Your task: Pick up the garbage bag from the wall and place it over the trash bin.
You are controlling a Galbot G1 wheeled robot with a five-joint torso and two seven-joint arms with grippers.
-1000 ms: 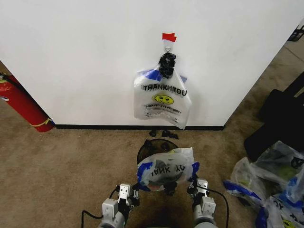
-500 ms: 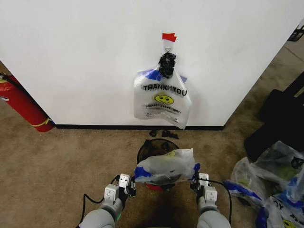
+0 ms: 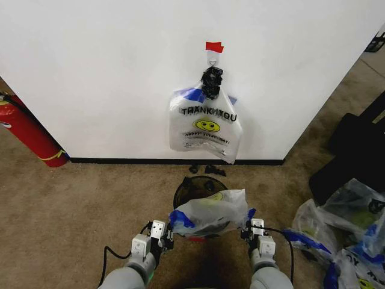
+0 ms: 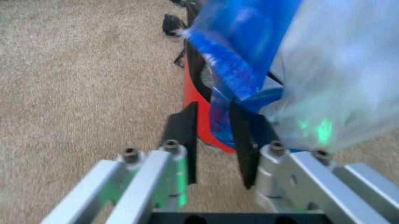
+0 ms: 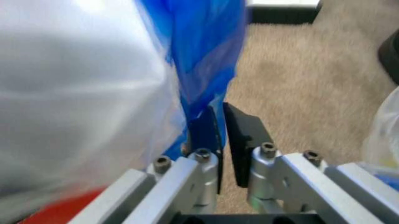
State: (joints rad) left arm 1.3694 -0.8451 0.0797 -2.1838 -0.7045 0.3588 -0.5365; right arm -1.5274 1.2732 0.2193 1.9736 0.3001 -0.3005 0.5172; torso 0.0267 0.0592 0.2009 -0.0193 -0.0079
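I see thin, glossy see-through plastic in the garbage bag (image 3: 210, 212), its blue film crinkled. My left gripper (image 4: 215, 140) shows brushed silver metal with matt black pads. The carpet (image 3: 72, 205) looks rough, the wall (image 3: 102, 72) smooth and matt.

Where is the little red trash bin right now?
In the head view the trash bin stands on the carpet in front of the wall, right below the hanging smiley bag, and a garbage bag stretched between both end effectors covers its near side.
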